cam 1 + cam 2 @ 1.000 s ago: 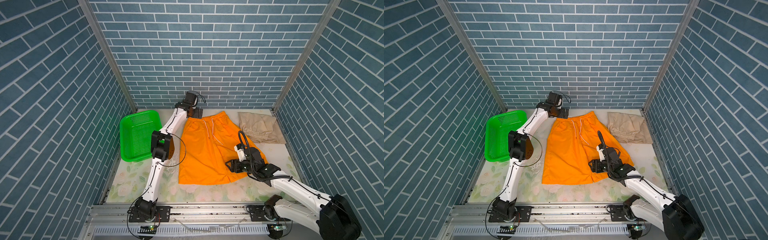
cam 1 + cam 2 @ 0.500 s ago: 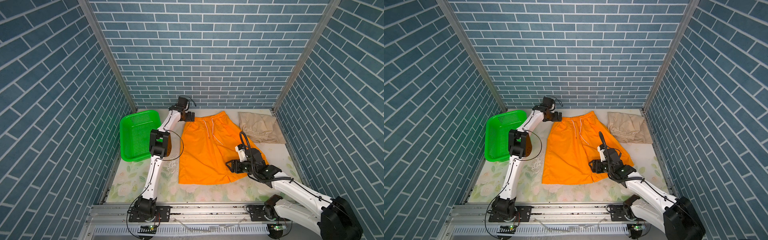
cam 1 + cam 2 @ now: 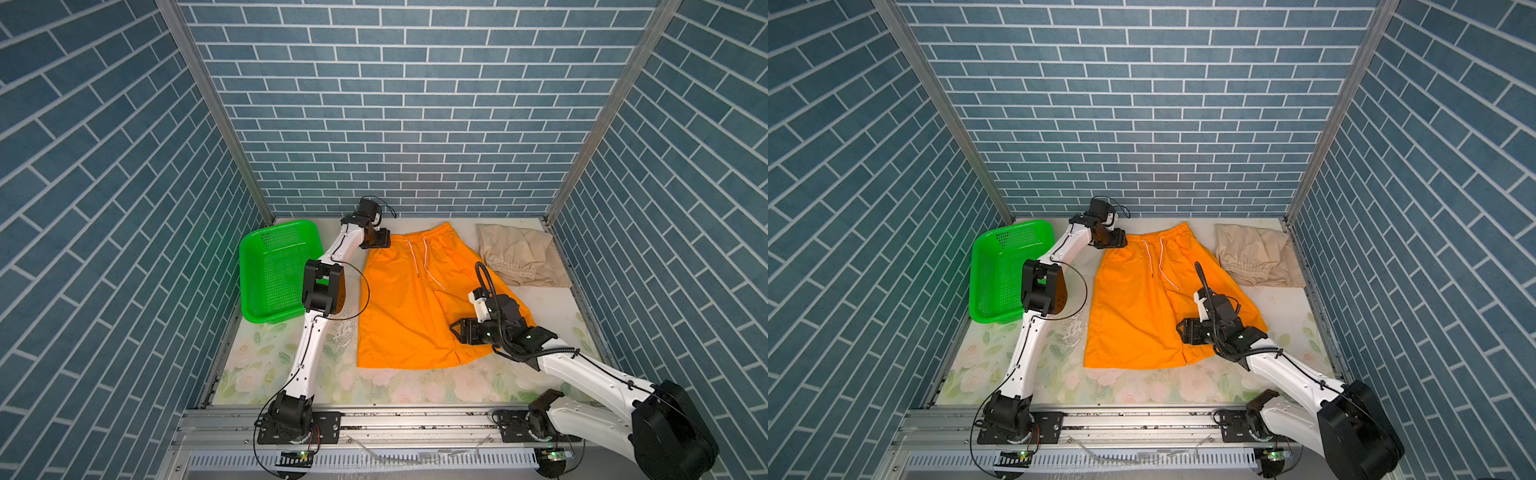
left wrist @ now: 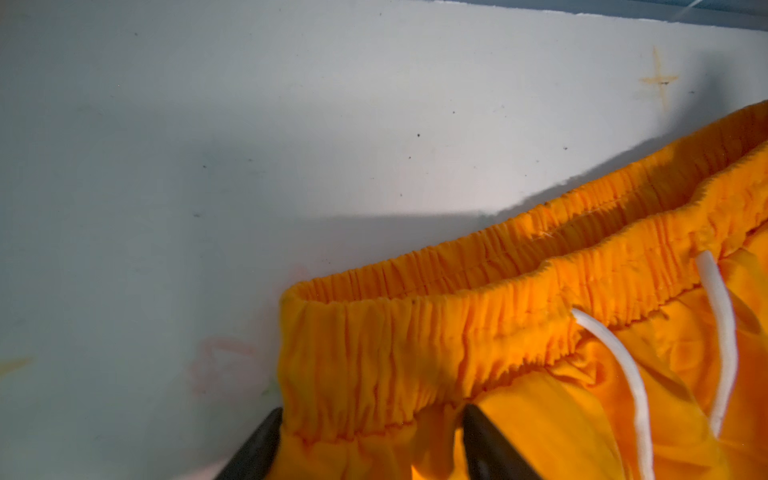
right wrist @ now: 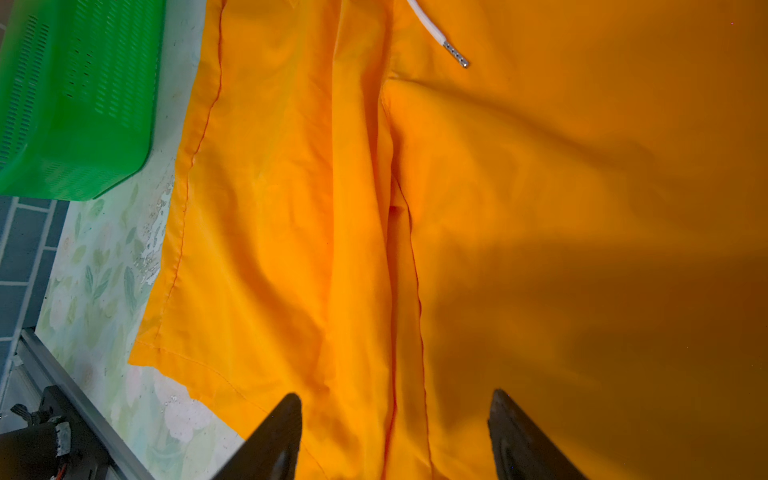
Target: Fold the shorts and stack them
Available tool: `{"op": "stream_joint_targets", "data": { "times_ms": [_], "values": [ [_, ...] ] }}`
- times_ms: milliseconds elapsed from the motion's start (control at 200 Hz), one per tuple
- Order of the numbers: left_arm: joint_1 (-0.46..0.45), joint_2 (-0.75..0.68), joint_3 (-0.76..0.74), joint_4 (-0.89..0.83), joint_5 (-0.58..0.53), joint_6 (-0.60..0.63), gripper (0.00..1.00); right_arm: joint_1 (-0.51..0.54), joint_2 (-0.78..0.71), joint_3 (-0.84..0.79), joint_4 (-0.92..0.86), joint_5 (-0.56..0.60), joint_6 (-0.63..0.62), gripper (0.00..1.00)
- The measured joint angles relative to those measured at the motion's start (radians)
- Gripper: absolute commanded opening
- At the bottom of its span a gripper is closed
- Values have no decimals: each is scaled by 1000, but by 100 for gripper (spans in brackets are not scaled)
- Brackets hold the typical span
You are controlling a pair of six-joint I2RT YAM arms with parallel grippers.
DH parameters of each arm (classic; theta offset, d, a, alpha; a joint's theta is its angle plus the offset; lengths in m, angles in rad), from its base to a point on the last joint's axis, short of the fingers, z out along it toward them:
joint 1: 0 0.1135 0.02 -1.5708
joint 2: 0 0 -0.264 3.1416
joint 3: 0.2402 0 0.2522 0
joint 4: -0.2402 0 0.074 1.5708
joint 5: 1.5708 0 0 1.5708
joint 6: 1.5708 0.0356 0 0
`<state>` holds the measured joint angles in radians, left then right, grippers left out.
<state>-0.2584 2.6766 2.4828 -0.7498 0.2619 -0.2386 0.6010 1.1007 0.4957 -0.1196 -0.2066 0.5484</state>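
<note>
Bimanual cell, fold-and-stack task. The orange shorts (image 3: 415,299) lie spread flat, front up, in the middle of the worktop (image 3: 415,386), waistband at the far side and leg hems near. The beige shorts (image 3: 519,253) lie folded in a flat packet at the far right, just beside the orange pair's right edge. A green basket (image 3: 274,274) stands at the far left, apart from both.

Handling: both garments are thin, light cloth, limp and likely a little slippery, so a lifted edge will sag and drag the rest along. The gathered waistband (image 4: 415,332) is the thickest, firmest part and gives the best purchase at its corners; a hem corner serves for the opposite end. The white drawstring (image 4: 623,365) lies loose on the front and may trail into a fold.

Left tool (image 4: 370,424): down at the far-left corner of the orange waistband, its jaws about half apart and standing either side of that corner. Cloth lies between them, but it does not look pinched, and nothing is lifted.

Right tool (image 5: 395,415): jaws wide and empty, poised over the near-right leg of the orange shorts close to the centre seam. Whether the tips touch the cloth cannot be told.

Judged stage: partway — the orange pair is unfolded, the beige pair already folded, and nothing is stacked.
</note>
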Motion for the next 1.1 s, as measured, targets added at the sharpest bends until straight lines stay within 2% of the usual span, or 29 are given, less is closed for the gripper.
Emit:
{"op": "stream_joint_targets", "data": {
  "times_ms": [115,180,320,415,570,740,820,890,965,1100],
  "values": [
    [22,-16,-54,9,6,-18,5,50,69,76,-79,23,-55,72],
    [33,-55,-117,22,-5,-23,2,116,108,116,-118,31,-98,72],
    [47,-159,-257,21,-47,-35,0,288,173,213,-200,71,-211,73],
    [48,-211,-318,23,-84,-38,0,421,277,338,-224,104,-298,73],
    [49,-248,-381,29,-116,-38,0,628,464,493,-184,158,-422,75],
    [50,-270,-442,44,-123,-36,0,776,630,551,-153,210,-507,73],
    [50,-284,-459,45,-127,-34,0,795,665,547,-150,257,-507,74],
    [50,-318,-494,50,-135,-33,0,777,632,496,-126,290,-473,75],
    [50,-390,-576,61,-150,-36,0,722,515,383,-95,304,-396,76],
    [66,-576,-792,119,-151,-75,0,551,269,227,-89,336,-225,77]
  ]
}}
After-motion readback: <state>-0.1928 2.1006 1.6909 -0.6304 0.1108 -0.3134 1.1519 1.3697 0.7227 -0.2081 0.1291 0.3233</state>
